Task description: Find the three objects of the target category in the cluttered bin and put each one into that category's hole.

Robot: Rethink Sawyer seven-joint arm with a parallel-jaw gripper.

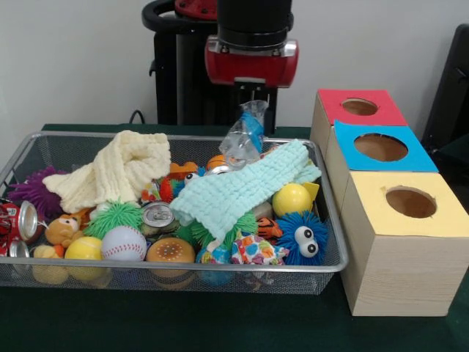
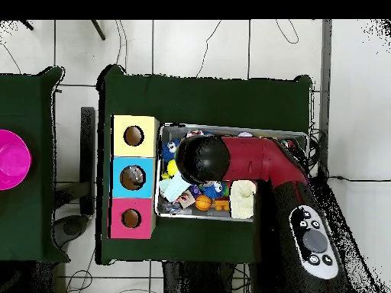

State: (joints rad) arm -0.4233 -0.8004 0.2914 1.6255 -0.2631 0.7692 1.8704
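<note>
Crinkled clear bottle [image 1: 245,137] hangs from claw [image 1: 256,103]; print unreadable.

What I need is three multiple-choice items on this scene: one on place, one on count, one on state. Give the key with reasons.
1. Which box stands nearest the robot's pedestal?
A the yellow-topped box
B the blue-topped box
C the red-topped box

2. How many cloths lie in the wire bin?
A one
B two
C four

3. Where is the crumpled plastic bottle?
A flat on the table outside the bin
B hanging from the claw above the toys
C stuffed into a box hole

Key: C, it ends the row on the pedestal's side; B, a cream cloth and a mint cloth; B, its top meets the closed claw.
</note>
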